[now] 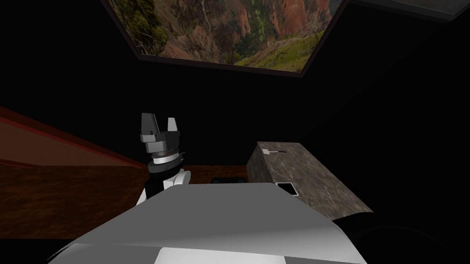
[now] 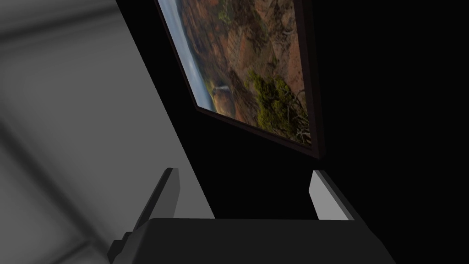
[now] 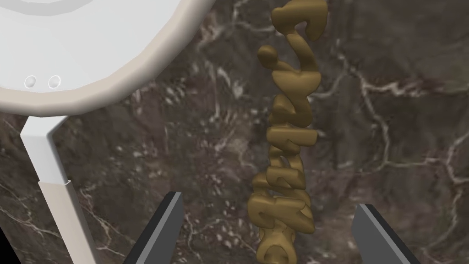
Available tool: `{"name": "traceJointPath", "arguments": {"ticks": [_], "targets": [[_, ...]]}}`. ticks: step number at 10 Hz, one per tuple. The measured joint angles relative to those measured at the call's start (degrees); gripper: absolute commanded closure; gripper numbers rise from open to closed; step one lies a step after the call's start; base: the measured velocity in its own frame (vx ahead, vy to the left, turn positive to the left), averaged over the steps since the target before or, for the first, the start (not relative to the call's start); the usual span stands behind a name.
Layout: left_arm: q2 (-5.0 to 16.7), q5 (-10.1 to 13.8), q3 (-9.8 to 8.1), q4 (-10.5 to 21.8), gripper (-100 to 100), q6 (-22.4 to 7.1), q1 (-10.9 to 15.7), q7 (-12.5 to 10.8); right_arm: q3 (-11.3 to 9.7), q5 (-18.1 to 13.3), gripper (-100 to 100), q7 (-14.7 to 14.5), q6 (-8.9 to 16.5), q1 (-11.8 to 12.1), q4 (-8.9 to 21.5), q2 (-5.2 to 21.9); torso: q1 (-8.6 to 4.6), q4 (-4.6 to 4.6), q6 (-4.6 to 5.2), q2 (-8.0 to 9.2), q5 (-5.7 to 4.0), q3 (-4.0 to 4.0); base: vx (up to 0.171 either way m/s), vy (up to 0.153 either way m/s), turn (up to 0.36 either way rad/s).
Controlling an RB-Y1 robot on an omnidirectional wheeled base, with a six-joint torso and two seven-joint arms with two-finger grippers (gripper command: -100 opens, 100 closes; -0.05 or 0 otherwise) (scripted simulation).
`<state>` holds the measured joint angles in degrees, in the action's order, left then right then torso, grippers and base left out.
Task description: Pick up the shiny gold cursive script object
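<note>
A gold cursive script object (image 3: 288, 137) lies flat on a dark veined stone top (image 3: 389, 114). It runs lengthwise away from my right gripper (image 3: 270, 233), and its near end sits between the two fingers. That gripper is open, and both fingers stand clear of the gold letters. My left gripper (image 1: 160, 127) is raised in front of my chest, pointing upward. It is open (image 2: 247, 195) with nothing between its fingers.
A white round pan with a beige handle lies on the stone close beside the gold script. The stone-topped cabinet (image 1: 310, 178) is at my right front. A reddish-brown wooden surface (image 1: 34, 194) spreads to the left. Black areas lie beyond.
</note>
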<state>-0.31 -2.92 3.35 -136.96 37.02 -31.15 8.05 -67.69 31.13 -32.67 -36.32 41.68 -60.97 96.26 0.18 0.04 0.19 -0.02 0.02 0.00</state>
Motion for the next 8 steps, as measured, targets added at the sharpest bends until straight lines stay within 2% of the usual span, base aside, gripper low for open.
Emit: {"name": "traceJointPath", "arguments": {"ticks": [2, 3, 7, 8], "targets": [[0.00, 0.00, 0.00, 0.00, 0, 0.00, 0.00, 0.00, 0.49, -2.92, -100, 2.83, -0.42, -0.31, 1.75, -0.68, -0.01, 0.00, 0.02, -0.03, 0.01, -0.01, -0.020, 0.027, 0.012], [0.00, 0.00, 0.00, 0.00, 0, 0.00, 0.00, 0.00, 0.88, -5.09, -100, 4.73, -1.10, -1.12, 4.22, -1.83, 0.03, 0.00, 0.00, 0.00, 0.01, 0.00, -0.031, 0.033, 0.024], [0.00, 0.00, 0.00, 0.00, 0, 0.00, 0.00, 0.00, 2.64, -11.45, -100, 10.85, -1.90, -1.93, 8.09, -3.41, 0.00, 0.00, 0.03, -0.02, 0.01, 0.00, -0.027, 0.030, 0.020], [0.00, 0.00, 0.00, 0.00, 0, 0.00, 0.00, 0.00, 3.14, -13.28, -100, 12.48, -2.37, -2.60, 9.96, -4.36, 0.02, 0.00, 0.01, -0.01, 0.01, 0.00, -0.027, 0.035, 0.021]]}}
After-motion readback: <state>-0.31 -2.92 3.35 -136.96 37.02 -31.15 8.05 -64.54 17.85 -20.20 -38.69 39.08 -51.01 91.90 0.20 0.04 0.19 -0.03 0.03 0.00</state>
